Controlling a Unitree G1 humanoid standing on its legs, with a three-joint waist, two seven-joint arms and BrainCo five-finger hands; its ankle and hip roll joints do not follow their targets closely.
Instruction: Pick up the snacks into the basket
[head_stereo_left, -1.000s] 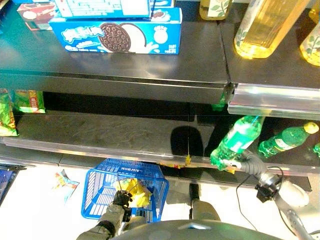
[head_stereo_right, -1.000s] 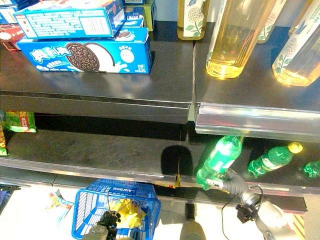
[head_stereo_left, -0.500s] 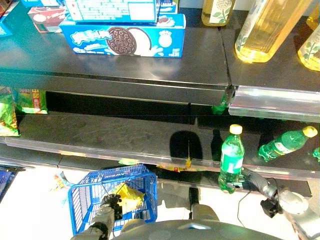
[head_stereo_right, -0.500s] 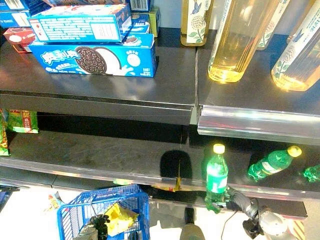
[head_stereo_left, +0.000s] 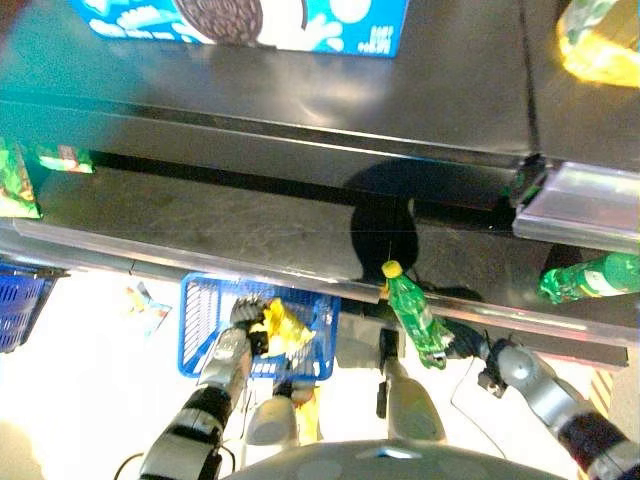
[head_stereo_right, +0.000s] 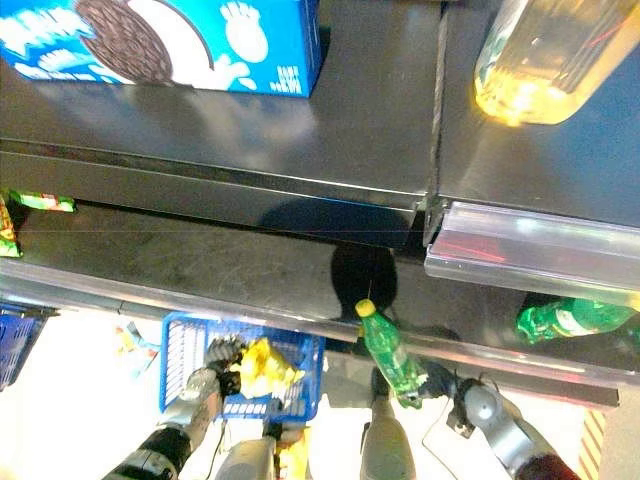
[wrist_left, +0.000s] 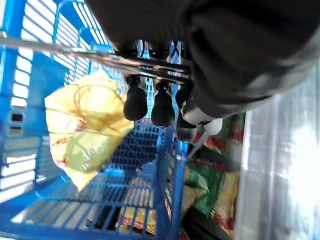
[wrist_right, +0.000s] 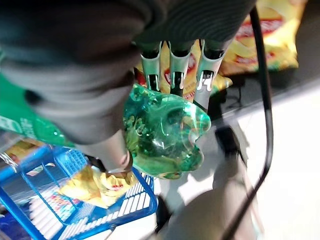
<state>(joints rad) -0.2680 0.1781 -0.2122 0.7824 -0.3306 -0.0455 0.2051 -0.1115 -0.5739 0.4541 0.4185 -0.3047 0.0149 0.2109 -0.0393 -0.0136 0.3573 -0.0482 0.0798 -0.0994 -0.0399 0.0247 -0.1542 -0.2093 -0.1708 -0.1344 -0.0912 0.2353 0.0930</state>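
A blue wire basket (head_stereo_left: 205, 318) hangs in front of the lowest shelf, and a yellow snack bag (head_stereo_left: 286, 328) lies in it. My left hand (head_stereo_left: 243, 320) is shut on its metal handle (wrist_left: 75, 53), fingers (wrist_left: 135, 102) curled over the wire above the yellow bag (wrist_left: 82, 125). To the right, my right hand (head_stereo_left: 463, 342) is shut on the base of a green bottle (head_stereo_left: 411, 314) with a yellow cap. The bottle leans with its cap toward the shelf edge. The right wrist view shows its fingers (wrist_right: 178, 70) and thumb wrapped round the bottle's bottom (wrist_right: 162, 131).
A blue cookie box (head_stereo_left: 250, 18) and a bottle of yellow oil (head_stereo_left: 600, 45) stand on the upper shelf. Another green bottle (head_stereo_left: 592, 278) lies on the lower shelf at right. Green snack bags (head_stereo_left: 14, 185) sit at left, above a second blue basket (head_stereo_left: 20, 305). A packet (head_stereo_left: 146, 306) lies on the floor.
The whole view has shifted downward. The green bottle stood upright at the shelf edge half a second ago and now leans over, held lower. My left hand keeps hold of the basket handle.
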